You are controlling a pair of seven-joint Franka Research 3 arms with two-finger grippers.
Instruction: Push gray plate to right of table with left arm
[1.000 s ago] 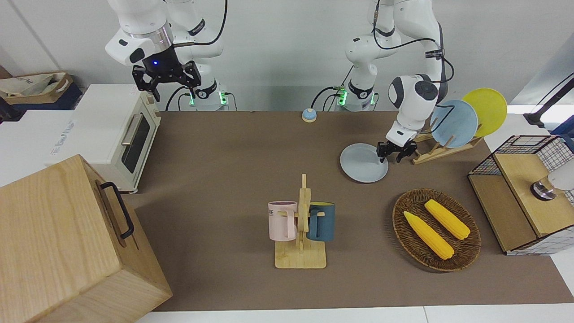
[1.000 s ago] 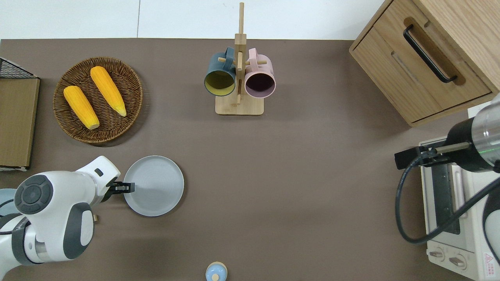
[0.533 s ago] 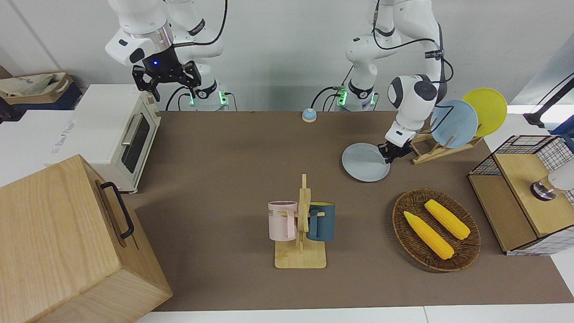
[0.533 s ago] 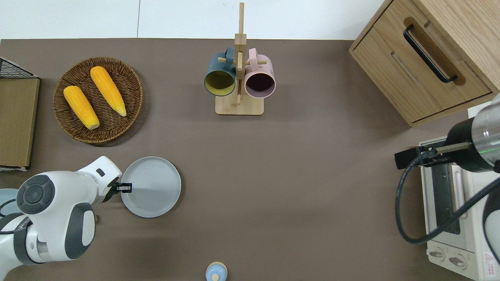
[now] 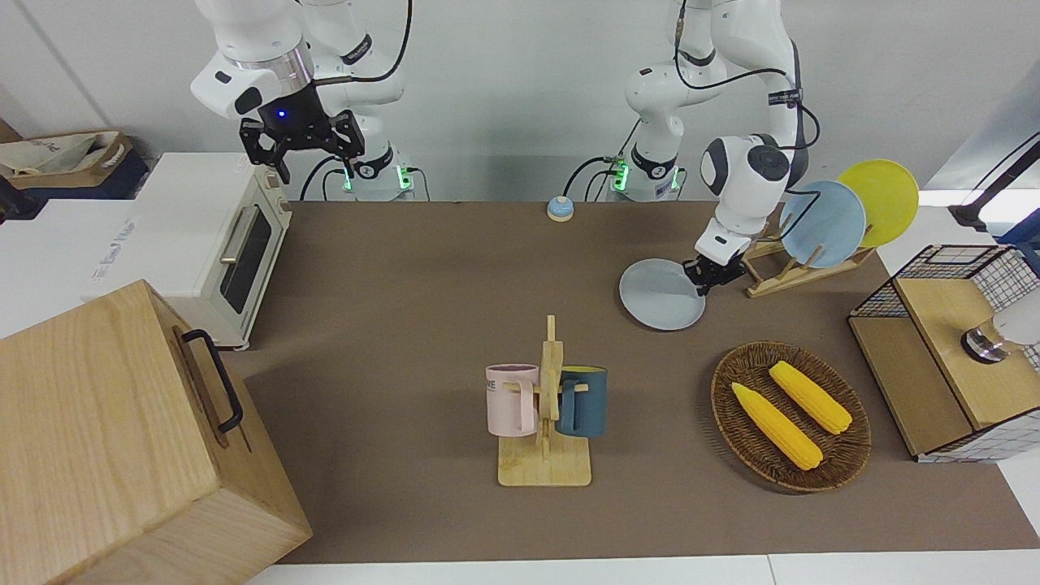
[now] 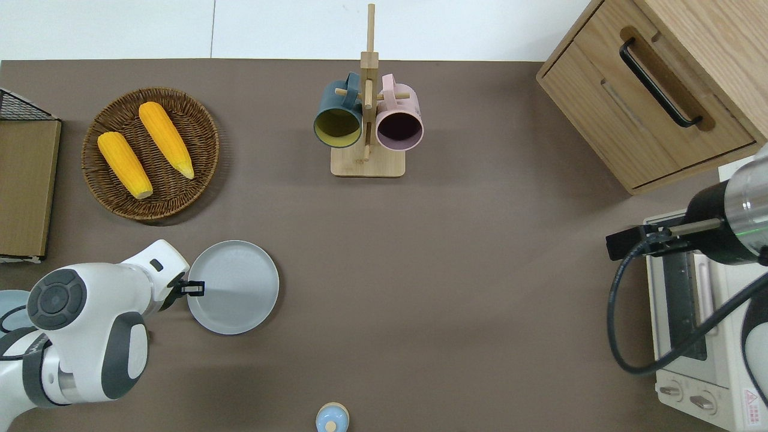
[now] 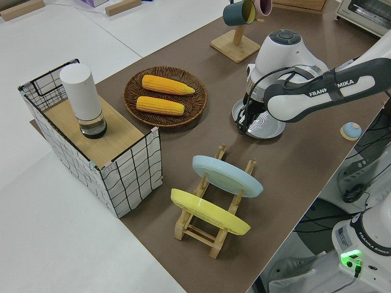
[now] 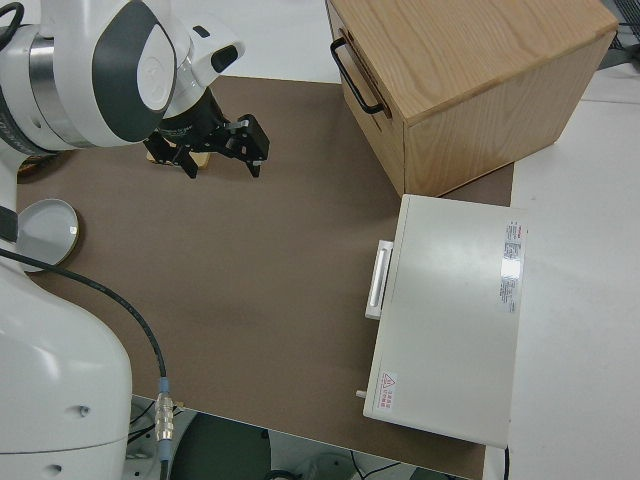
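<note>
The gray plate lies flat on the brown table, toward the left arm's end and nearer to the robots than the wicker basket. It also shows in the overhead view and the left side view. My left gripper is low at the plate's rim on the side toward the left arm's end of the table, with its fingers together and holding the rim. My right gripper is open and parked.
A mug rack with two mugs stands mid-table. A wicker basket holds two corn cobs. A wooden rack holds a sky-blue plate and a yellow plate. A toaster oven and wooden cabinet fill the right arm's end.
The left gripper's fingers, apart a second ago, have come together at the plate's rim. The plate has shifted only slightly. The right arm has not moved.
</note>
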